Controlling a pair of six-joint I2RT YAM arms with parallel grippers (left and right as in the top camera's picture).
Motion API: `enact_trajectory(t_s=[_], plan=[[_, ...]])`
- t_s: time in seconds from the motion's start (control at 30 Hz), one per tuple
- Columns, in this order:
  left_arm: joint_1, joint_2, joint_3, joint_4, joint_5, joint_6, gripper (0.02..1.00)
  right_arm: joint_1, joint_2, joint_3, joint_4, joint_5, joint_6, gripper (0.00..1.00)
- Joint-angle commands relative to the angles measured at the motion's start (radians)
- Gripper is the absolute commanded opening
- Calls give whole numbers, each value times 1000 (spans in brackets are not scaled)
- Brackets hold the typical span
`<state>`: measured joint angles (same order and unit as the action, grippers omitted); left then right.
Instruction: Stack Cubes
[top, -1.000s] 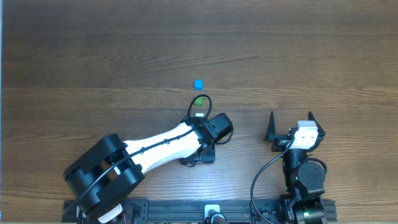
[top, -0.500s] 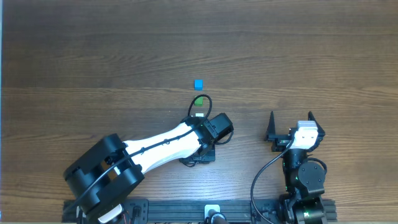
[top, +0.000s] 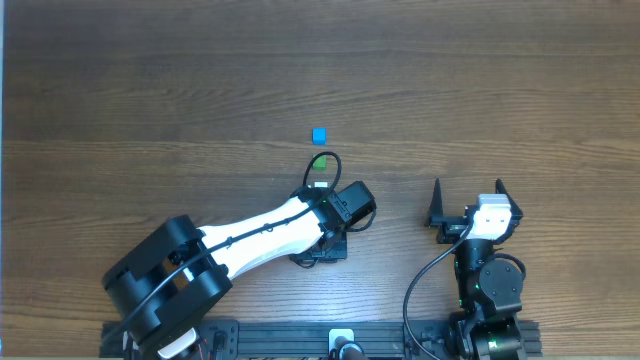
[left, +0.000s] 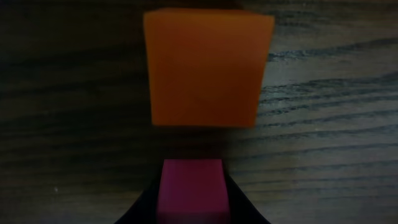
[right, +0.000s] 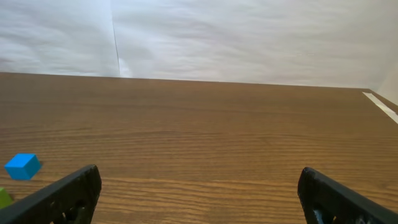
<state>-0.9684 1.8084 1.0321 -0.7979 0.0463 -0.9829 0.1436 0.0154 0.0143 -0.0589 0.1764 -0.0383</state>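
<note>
Partly cropped, a pink cube (left: 190, 186) fills the left gripper (left: 190, 202); right gripper (right: 199, 175) gapes.

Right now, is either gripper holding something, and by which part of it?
The left gripper holds the pink cube by two opposite sides, between its fingers. The right gripper is open and holds nothing.

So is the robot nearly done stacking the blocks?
Not yet. Done: nothing looks stacked; the blue cube and green cube sit apart on the table. In hand: the left gripper holds a pink cube close to the orange cube. Left: all the stacking. The right gripper is open and empty.
</note>
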Motion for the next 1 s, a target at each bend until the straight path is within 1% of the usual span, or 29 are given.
enact_trajectory(t_s=[0.03, 0.2, 0.43, 0.67, 0.83, 1.0], plan=[[0, 24, 1, 17, 43, 11, 115, -6, -11, -9, -1, -7, -4, 991], [10, 8, 59, -53, 33, 11, 106, -6, -11, -9, -1, -7, -4, 993], [57, -46, 150, -153, 26, 10, 99, -6, -11, -9, -1, -7, -4, 993], [112, -62, 324, -283, -42, 17, 77, -6, -11, -9, -1, -7, -4, 991], [177, -58, 406, -290, -69, 70, 80, -6, -11, -9, -1, -7, -4, 991], [252, -7, 407, -253, -43, 120, 64, -6, -11, -9, -1, -7, -4, 993]])
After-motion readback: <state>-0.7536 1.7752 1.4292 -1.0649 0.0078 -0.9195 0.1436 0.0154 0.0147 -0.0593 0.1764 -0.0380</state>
